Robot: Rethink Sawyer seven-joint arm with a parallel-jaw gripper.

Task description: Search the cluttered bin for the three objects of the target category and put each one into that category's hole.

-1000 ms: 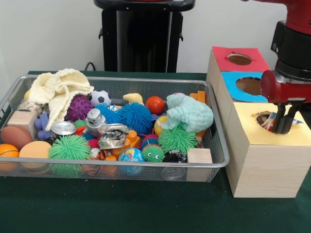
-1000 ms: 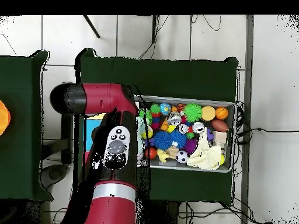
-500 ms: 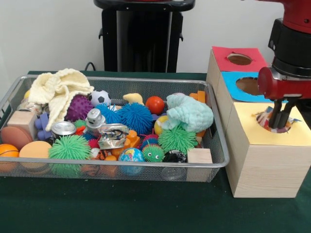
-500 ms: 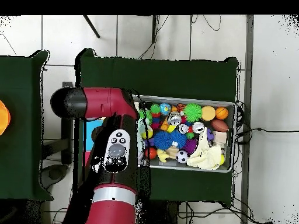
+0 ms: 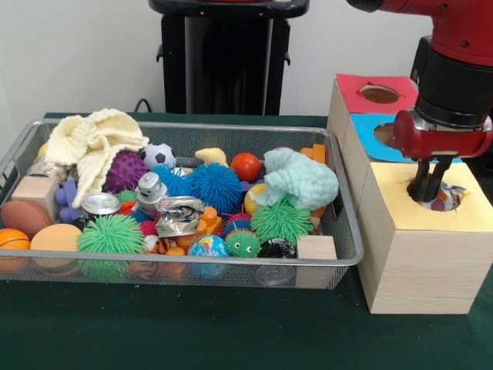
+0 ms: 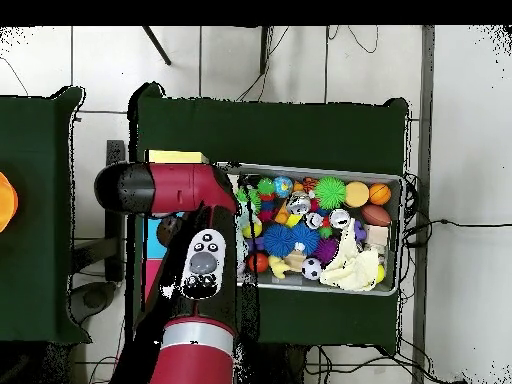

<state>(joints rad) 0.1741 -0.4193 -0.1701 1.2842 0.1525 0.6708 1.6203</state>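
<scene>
My gripper (image 5: 428, 190) hangs at the left rim of the round hole (image 5: 441, 200) in the pale yellow top (image 5: 400, 210) of the nearest wooden box. A scrap of white polka-dot cloth (image 5: 447, 203) shows low inside that hole. The wire mesh bin (image 5: 192, 262) stands left of the boxes, full of toys. A cream knitted cloth (image 5: 92, 142) lies at its back left and a mint knitted cloth (image 5: 302, 179) at its right. In the overhead view my arm (image 6: 195, 255) hides the gripper and the hole; the bin (image 6: 401, 235) lies to its right.
A blue-topped box (image 5: 368, 144) and a red-topped box (image 5: 350, 89) stand behind the yellow one. The bin holds spiky balls (image 5: 280, 221), a crushed can (image 5: 179, 214), a wooden block (image 5: 316, 248), small balls and foam pieces. A dark green cloth (image 5: 231, 324) covers the table.
The gripper has moved left and slightly down, across the hole to its left rim. The polka-dot cloth that bulged around the hole has sunk into it.
</scene>
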